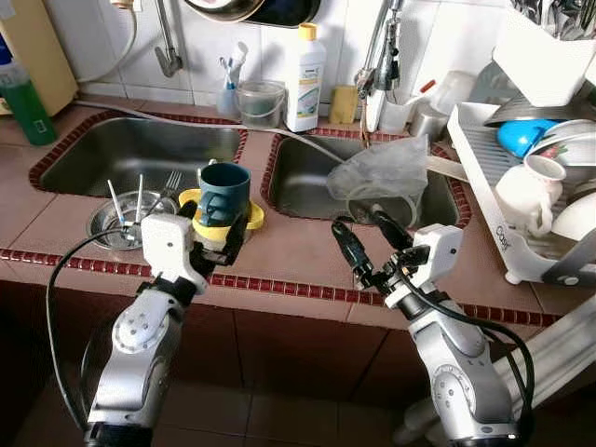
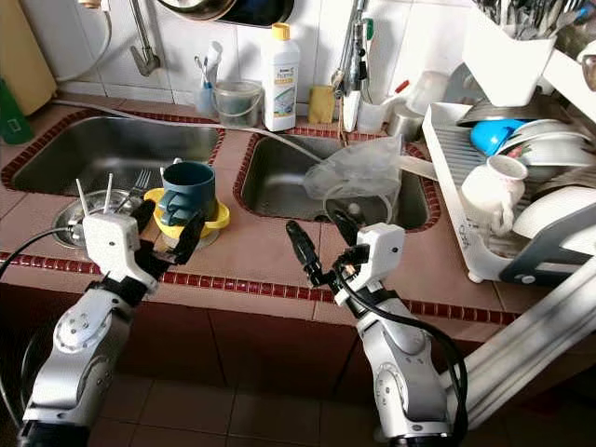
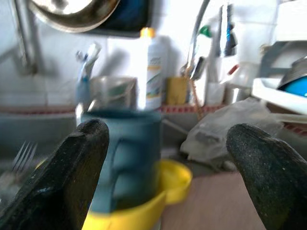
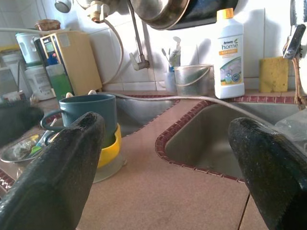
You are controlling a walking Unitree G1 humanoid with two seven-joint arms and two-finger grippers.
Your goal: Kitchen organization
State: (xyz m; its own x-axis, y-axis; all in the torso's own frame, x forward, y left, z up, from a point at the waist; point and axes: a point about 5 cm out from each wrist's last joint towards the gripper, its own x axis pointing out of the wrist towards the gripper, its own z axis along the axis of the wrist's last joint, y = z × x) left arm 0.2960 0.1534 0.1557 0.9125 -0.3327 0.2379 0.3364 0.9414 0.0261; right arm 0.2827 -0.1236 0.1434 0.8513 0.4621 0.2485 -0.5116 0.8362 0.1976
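Note:
A teal mug (image 1: 223, 191) stands upright in a yellow bowl (image 1: 253, 220) on the tiled counter (image 1: 298, 251), on the strip between the two sinks. My left gripper (image 2: 170, 217) is open just in front of the mug, at its near side, with nothing held. In the left wrist view the mug (image 3: 127, 158) and bowl (image 3: 169, 181) sit close ahead between the spread fingers (image 3: 72, 177). My right gripper (image 1: 357, 222) is open and empty over the counter before the right sink (image 1: 307, 177). Its wrist view has the mug (image 4: 91, 111) off to one side.
A metal bowl with forks (image 1: 121, 223) sits left of the mug. A plastic bag (image 1: 382, 168) lies in the right sink. A white dish rack (image 1: 521, 186) with a white cup and plates fills the right. A detergent bottle (image 1: 305, 79), sponge (image 1: 343, 104) and taps line the back wall.

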